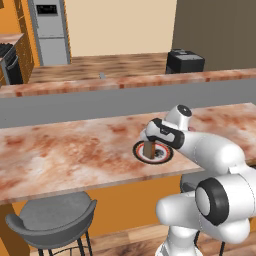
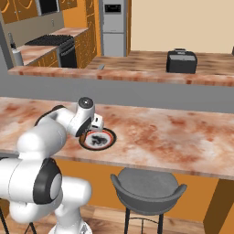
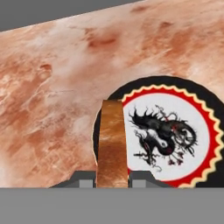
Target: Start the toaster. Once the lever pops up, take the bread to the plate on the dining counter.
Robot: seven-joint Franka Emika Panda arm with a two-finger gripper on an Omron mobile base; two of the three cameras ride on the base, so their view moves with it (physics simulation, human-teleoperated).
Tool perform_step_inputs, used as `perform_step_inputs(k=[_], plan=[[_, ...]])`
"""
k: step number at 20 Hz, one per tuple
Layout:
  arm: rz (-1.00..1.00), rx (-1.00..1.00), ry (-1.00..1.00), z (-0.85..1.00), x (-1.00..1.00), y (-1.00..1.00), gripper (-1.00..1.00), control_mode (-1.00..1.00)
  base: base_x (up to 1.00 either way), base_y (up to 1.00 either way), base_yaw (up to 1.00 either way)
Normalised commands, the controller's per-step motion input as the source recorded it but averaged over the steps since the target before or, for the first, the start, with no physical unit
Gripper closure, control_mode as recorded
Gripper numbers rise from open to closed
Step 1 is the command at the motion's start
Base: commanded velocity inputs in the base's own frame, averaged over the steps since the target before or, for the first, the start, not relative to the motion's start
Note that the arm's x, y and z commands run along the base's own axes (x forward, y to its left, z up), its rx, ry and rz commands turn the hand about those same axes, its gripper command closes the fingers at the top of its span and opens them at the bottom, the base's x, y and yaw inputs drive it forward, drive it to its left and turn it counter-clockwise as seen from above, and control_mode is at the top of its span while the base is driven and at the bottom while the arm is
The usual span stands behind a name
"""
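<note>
My gripper (image 1: pixel 149 141) is shut on the bread (image 1: pixel 149 148), a thin brown slice held on edge, upright. It hangs low over the left part of the plate (image 1: pixel 168 153), which sits on the dining counter (image 1: pixel 70 150). In the hand view the bread (image 3: pixel 112 144) stands between my fingertips (image 3: pixel 85 181), over the dark rim of the plate (image 3: pixel 205 111) with its white centre and dragon picture. From the right base view, the gripper (image 2: pixel 97 124) points down at the plate (image 2: pixel 110 138). The dark toaster (image 1: pixel 184 61) stands far off on the back counter.
A grey stool (image 1: pixel 55 215) is tucked under the dining counter's near edge, left of my arm. Another stool (image 2: pixel 148 187) shows in the right base view. A raised grey ledge (image 1: pixel 100 102) separates the dining counter (image 2: pixel 173 132) from the back counter. The fridge (image 1: pixel 50 30) and stove (image 2: pixel 50 43) are far behind.
</note>
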Motion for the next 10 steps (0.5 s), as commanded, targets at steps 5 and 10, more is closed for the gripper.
perform_step_inputs(k=[5,10], plan=[[0.00,0.00,-0.05,0.00,0.13,0.00,1.00,-1.00,0.00,0.00,0.00],[0.00,0.00,0.00,0.03,0.23,0.00,1.00,-1.00,0.00,0.00,0.00]])
